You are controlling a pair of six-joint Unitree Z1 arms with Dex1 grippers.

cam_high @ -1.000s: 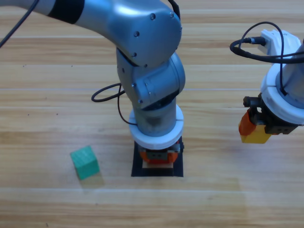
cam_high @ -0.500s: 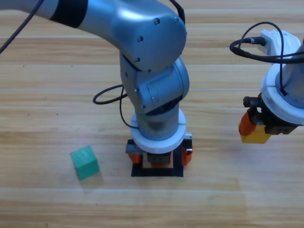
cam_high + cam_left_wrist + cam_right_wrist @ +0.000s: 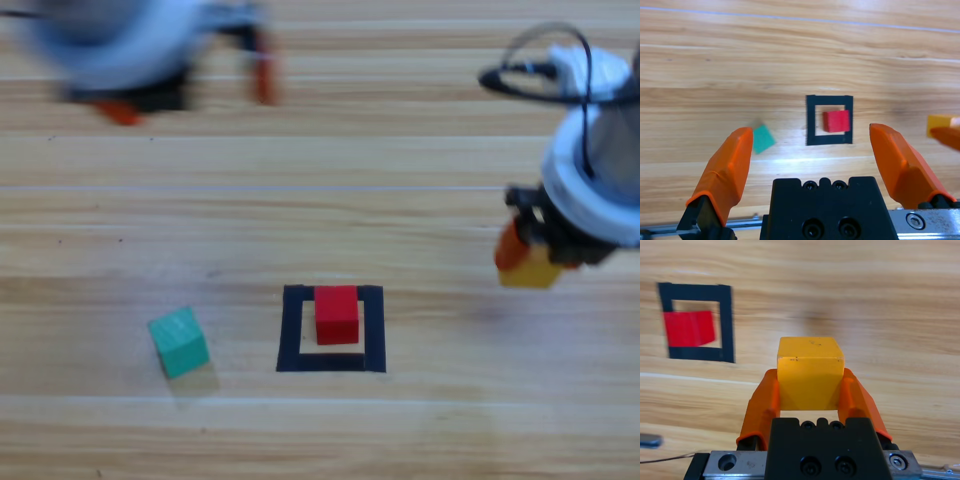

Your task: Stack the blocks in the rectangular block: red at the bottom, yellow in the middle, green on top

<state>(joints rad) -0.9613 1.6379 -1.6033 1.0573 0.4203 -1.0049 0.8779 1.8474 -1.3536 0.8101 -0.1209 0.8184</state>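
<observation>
Red cube [image 3: 337,313] inside tape square [image 3: 290,330]; right gripper [image 3: 528,262] grips yellow cube [image 3: 535,272] (left gripper [image 3: 190,85] wide).

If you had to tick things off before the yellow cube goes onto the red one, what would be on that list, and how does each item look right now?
1. Red cube inside the black tape square: ok, though nearer its far strip.
2. Top of the red cube bare: ok.
3. Yellow cube gripped between the right gripper jaws: ok.
4. Left gripper away from the square: ok, jaws open and empty, up at the high view's top left.
5. Right gripper above the red cube: not ok, it is off to the right.
6. Green cube out of the path: ok, left of the square.
</observation>
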